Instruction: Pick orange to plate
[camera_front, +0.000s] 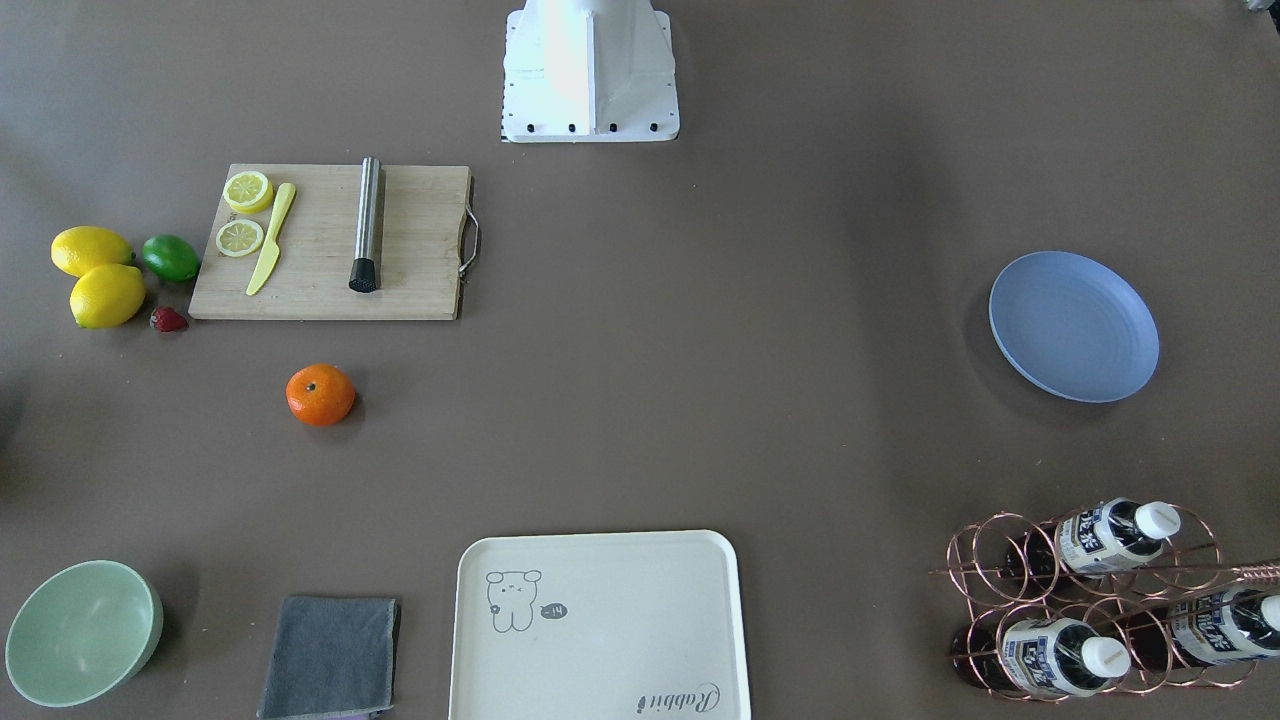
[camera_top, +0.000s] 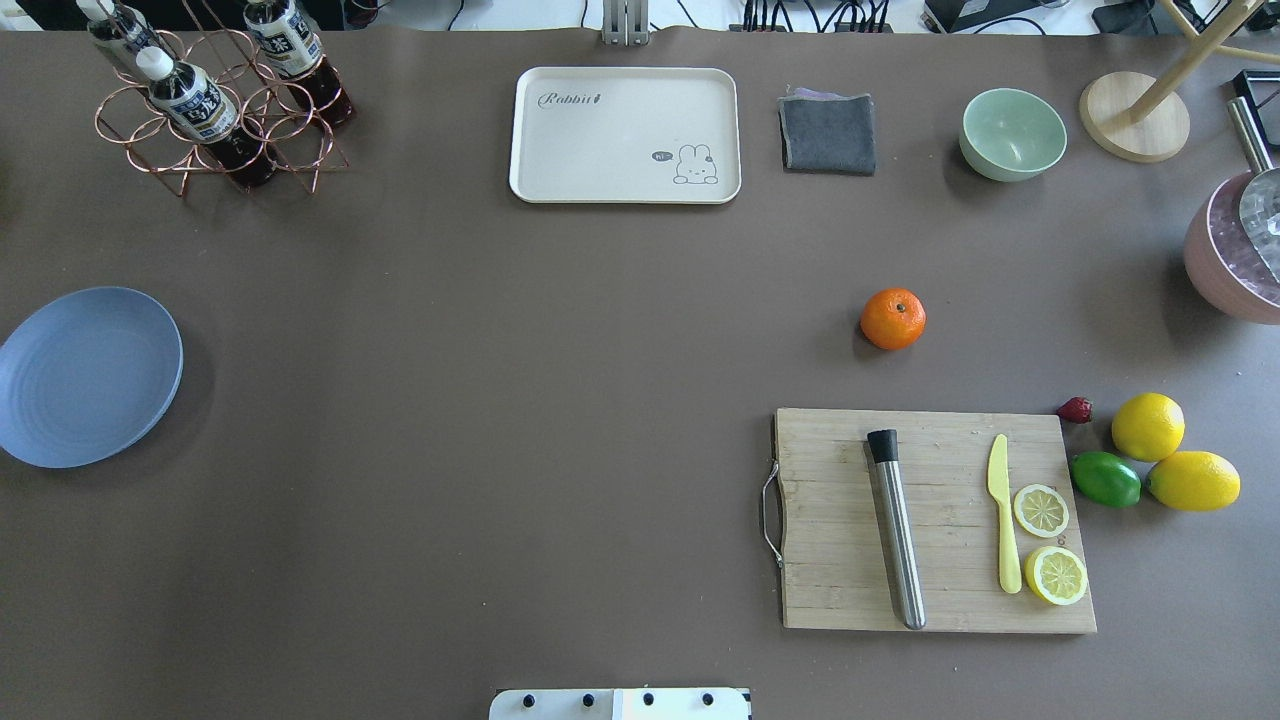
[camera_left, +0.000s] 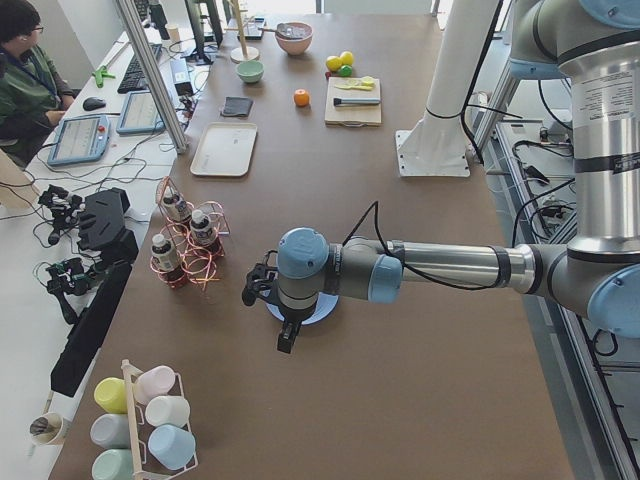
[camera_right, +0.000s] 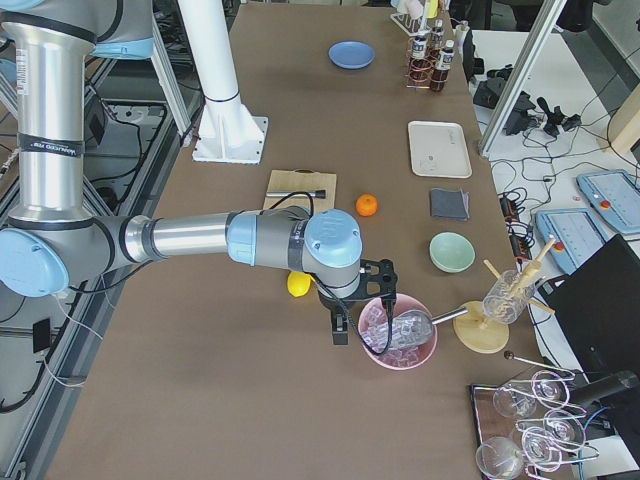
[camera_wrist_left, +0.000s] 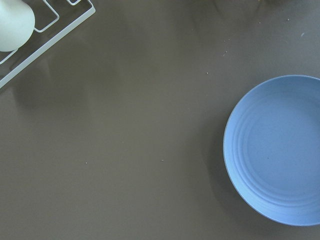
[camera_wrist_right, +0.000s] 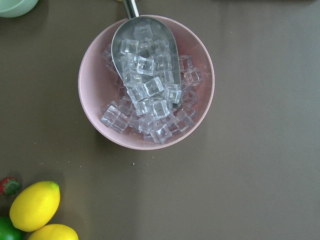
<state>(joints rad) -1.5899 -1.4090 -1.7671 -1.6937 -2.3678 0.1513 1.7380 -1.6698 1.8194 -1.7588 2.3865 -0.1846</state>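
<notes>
Table (camera_top: 560, 330): arms out over opposite ends. Left arm (camera_left: 440, 265) hangs the left gripper (camera_left: 287, 338) over the plate (camera_top: 85, 375) at the table's far left. Right arm (camera_right: 190, 238) holds the right gripper (camera_right: 340, 328) by the pink ice bowl (camera_wrist_right: 90, 80). Jaws on both: open. Cutting board (camera_top: 830, 560) on robot's right. Orange (camera_top: 892, 318) sits on the table just past the board's far edge, well apart from plate and both grippers.

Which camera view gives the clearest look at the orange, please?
The exterior front-facing view: the orange is large, unobstructed, stem dimple visible. Overhead shows it similarly; both side views show it small; neither wrist view shows it.
</notes>
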